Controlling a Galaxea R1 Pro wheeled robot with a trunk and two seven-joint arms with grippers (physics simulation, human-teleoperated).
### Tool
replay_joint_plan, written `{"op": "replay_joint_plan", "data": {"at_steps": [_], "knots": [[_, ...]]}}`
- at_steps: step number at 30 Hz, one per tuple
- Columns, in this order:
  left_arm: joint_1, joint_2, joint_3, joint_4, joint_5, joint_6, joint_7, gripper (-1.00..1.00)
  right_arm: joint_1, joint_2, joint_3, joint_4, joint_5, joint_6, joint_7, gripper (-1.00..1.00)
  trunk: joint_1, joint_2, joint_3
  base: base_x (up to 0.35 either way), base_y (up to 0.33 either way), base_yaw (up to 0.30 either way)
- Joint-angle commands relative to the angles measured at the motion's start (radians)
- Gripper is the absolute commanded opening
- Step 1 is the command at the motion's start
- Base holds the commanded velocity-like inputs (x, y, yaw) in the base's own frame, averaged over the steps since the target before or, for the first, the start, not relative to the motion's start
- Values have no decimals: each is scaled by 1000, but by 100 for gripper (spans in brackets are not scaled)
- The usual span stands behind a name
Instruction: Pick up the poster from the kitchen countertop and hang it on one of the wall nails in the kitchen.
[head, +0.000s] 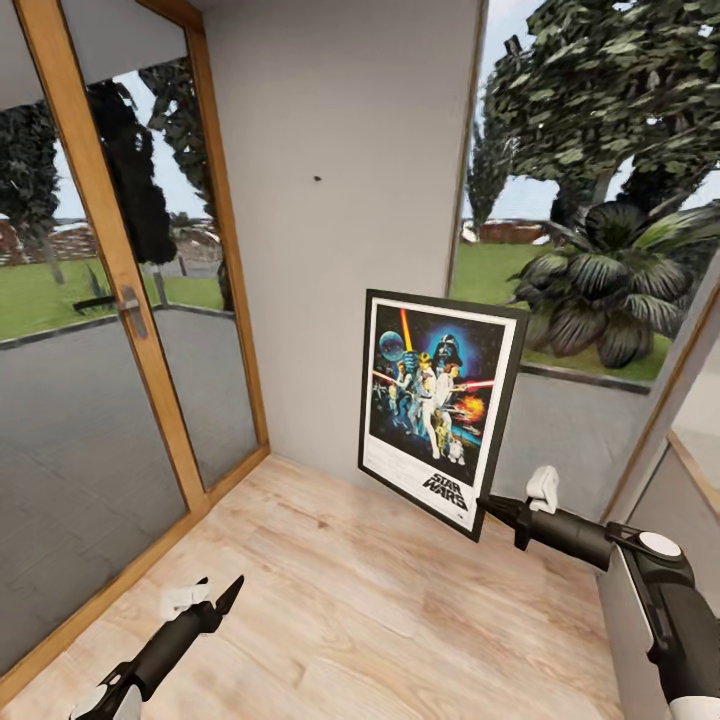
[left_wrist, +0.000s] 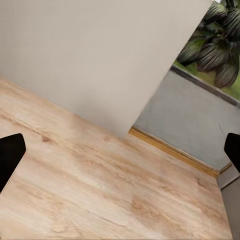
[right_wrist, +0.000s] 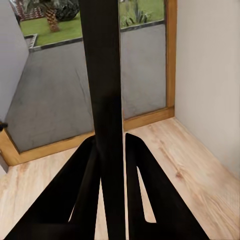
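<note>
Wall (head: 340, 300): plain pale grey panel, 12 o'clock in the head view, between glazed openings. Bears one nail.

Floor (head: 330, 610): light wood planks, bare where seen. No containers in sight, so no contents to list.

Door (head: 130, 300): glazed, wood-framed, 9 o'clock, with a metal handle; lawn and trees beyond.

Window (head: 590, 200): 2 o'clock, a large dark-leaved plant outside.

Poster (head: 438, 400): black frame, white border, dark artwork, "STAR WARS" logo at its foot. Held off the floor, near upright, slightly tilted, at centre-right of the head view. It hangs below the nail and toward 5 o'clock from it, well apart from it. It is clear of the wall.

Right gripper (head: 490, 512): clamped on the poster's lower right corner. In the right wrist view the frame edge (right_wrist: 106, 100) runs up between the two fingers (right_wrist: 80, 195), which press it on either side.

Left gripper (head: 225, 598): low at 7 o'clock, carrying nothing; in the left wrist view the fingertips (left_wrist: 10, 155) stand wide apart over bare floor.

Nail (head: 317, 179): tiny dark stud, 11 o'clock from the poster.

Step in hand, as judged: carry done, hanging not yet done. The next move calls for raising the poster toward 11 o'clock until its top edge sits at the nail, then easing it flat to the wall.
</note>
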Motion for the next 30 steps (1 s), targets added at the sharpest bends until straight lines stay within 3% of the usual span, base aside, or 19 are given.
{"op": "replay_joint_plan", "data": {"at_steps": [1,30], "knots": [[-1,0,2,2,5,0,-7,100,-1,1,-2,-1,0,11,6,-100,1,-2,-2,252,184,10],[-1,0,2,2,4,1,-7,100,-1,1,-2,-1,0,12,6,-100,1,-2,-2,225,243,1]]}}
